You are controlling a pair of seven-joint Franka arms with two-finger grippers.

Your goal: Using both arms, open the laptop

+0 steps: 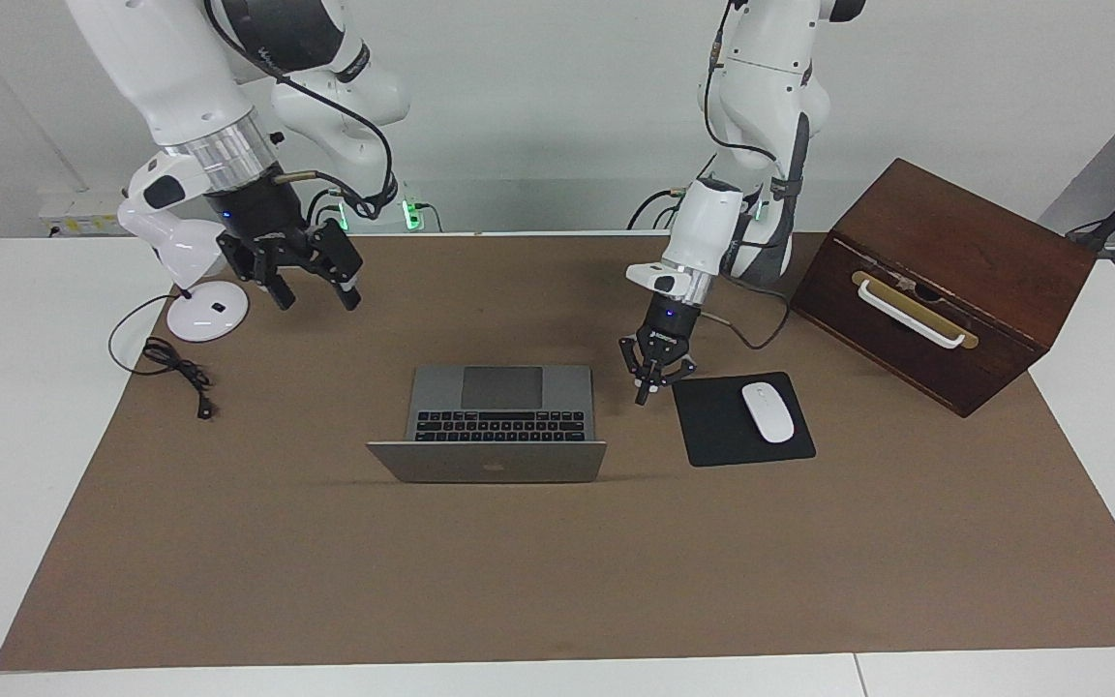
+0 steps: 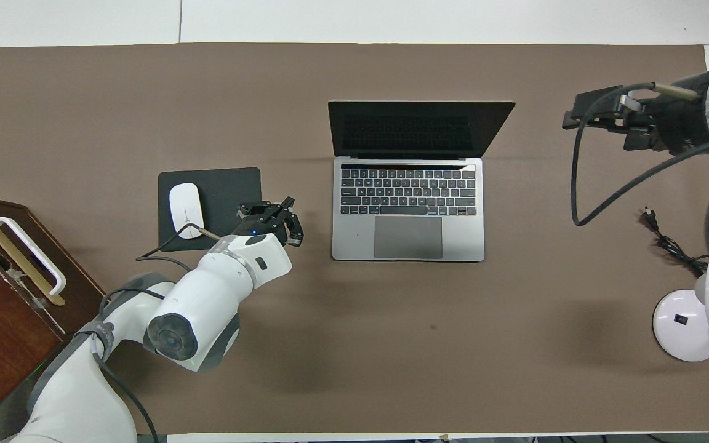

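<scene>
Silver laptop (image 1: 499, 416) (image 2: 408, 184) stands open; left jaws (image 1: 644, 391) (image 2: 270, 216) clenched beside it, right jaws (image 1: 316, 287) (image 2: 600, 109) released, raised.

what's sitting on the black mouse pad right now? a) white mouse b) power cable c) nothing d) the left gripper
a, a white mouse lies on the black mouse pad; the left gripper hangs beside the pad, between it and the open laptop, not on it.

Plain white wall (image 1: 538, 116) beside a brown-matted white table (image 1: 25, 407).
</scene>
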